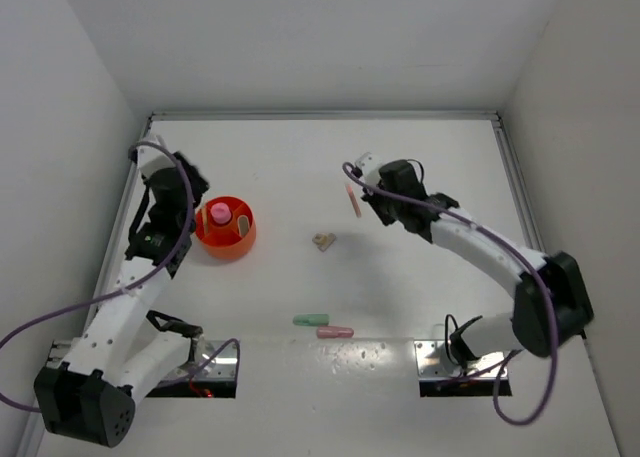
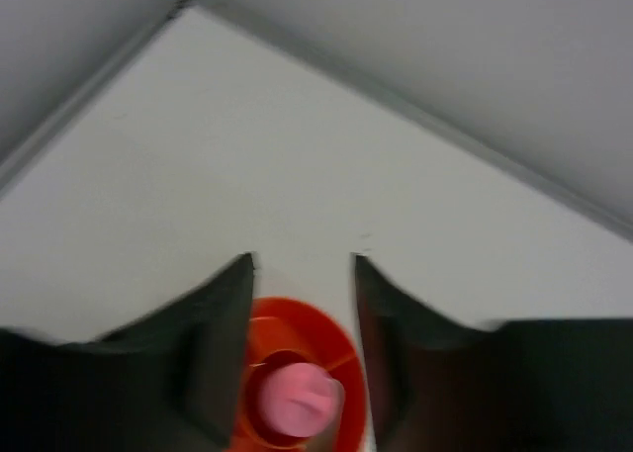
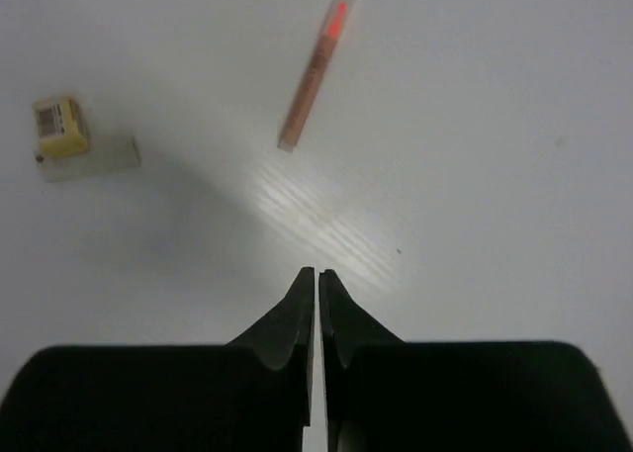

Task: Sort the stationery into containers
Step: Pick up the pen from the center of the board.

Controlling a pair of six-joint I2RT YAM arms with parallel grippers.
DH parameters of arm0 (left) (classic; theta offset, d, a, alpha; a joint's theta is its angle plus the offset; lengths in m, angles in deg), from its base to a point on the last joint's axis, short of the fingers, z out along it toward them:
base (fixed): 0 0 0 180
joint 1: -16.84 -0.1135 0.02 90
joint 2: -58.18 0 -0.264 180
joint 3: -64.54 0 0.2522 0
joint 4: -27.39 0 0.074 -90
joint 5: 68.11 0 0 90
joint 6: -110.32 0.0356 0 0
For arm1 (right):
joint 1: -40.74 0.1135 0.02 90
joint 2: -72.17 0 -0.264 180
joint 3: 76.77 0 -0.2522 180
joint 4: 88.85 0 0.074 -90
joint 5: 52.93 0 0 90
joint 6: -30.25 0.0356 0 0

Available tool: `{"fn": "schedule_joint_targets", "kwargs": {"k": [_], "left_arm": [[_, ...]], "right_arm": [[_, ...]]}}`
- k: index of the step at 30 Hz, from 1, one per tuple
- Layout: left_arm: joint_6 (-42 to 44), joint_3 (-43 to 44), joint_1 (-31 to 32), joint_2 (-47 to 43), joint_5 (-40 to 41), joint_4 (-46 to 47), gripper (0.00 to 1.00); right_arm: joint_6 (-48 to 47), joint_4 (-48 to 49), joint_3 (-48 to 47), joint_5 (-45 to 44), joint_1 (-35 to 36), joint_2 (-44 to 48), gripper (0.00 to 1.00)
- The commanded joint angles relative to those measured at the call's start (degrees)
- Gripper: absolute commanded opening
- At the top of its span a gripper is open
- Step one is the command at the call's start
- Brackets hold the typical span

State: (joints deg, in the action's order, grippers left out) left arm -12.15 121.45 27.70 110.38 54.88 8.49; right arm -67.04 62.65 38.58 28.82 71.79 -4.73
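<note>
— Right gripper (image 3: pixel 316 272): black tapered fingers pressed together, nothing between them, over bare white table (image 3: pixel 475 175).
— And the left gripper (image 2: pixel 304 259)?
— Spread, empty, hanging above the round orange tub (image 2: pixel 336 338) toward the table's left side. Inside the tub, a pink-capped tube (image 2: pixel 297 398), cap upward.
— Surface and room?
— Smooth white top, a streaky sheen just ahead of the right fingers. Thin grey rail (image 1: pixel 320 115) along the far edge. Plain white walls (image 1: pixel 300 37) on three sides.
— Loose stationery?
— Thin pink stick (image 3: pixel 315 71) flat on the table, ahead of the right fingers and apart from them. Small beige block (image 3: pixel 61 126) mid-table, touching a pale flat piece (image 3: pixel 94 158). Green bar (image 1: pixel 311 320) and pink bar (image 1: pixel 335 332), rounded, just beside each other near the front edge, well apart from the tub.
</note>
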Motion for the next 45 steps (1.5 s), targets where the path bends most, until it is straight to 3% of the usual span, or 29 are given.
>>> {"fn": "schedule_joint_targets", "kwargs": {"k": [1, 2, 4, 6, 10, 14, 16, 22, 45], "left_arm": [[10.2, 7.8, 0.4, -2.2, -29.0, -4.1, 0.58], [11.8, 7.8, 0.4, -3.0, -33.7, -5.1, 0.80], [15.5, 7.3, 0.4, -4.8, -42.1, -7.9, 0.88], [16.8, 5.3, 0.4, -8.6, -43.2, -8.5, 0.88], [17.5, -0.2, 0.4, -15.6, -41.7, -8.5, 0.93], [17.5, -1.8, 0.4, -19.6, -41.2, -7.9, 0.94], [17.5, -1.8, 0.4, -20.3, -41.7, -7.4, 0.94], [17.5, -3.3, 0.9, -20.8, -43.5, -5.8, 0.94], [17.5, -3.9, 0.9, -20.8, -45.2, -5.2, 0.96]], "right_arm": [[6.6, -4.5, -12.3, 4.1, -0.8, -11.5, 0.05], [7.2, -6.2, -15.1, 5.4, -1.3, -14.3, 0.26], [8.9, -8.7, -24.4, 9.2, -1.3, -23.2, 0.45], [10.0, -12.7, -34.8, 11.4, -2.0, -29.4, 0.53], [11.5, -21.2, -53.7, 12.9, -3.1, -44.4, 0.50], [12.6, -32.7, -75.8, 14.6, -4.2, -58.5, 0.36], [12.6, -36.8, -79.6, 13.9, -4.8, -63.8, 0.33], [12.6, -33.1, -74.1, 11.2, -5.8, -62.7, 0.31], [12.6, -30.7, -70.4, 7.6, -6.9, -66.5, 0.34]]}}
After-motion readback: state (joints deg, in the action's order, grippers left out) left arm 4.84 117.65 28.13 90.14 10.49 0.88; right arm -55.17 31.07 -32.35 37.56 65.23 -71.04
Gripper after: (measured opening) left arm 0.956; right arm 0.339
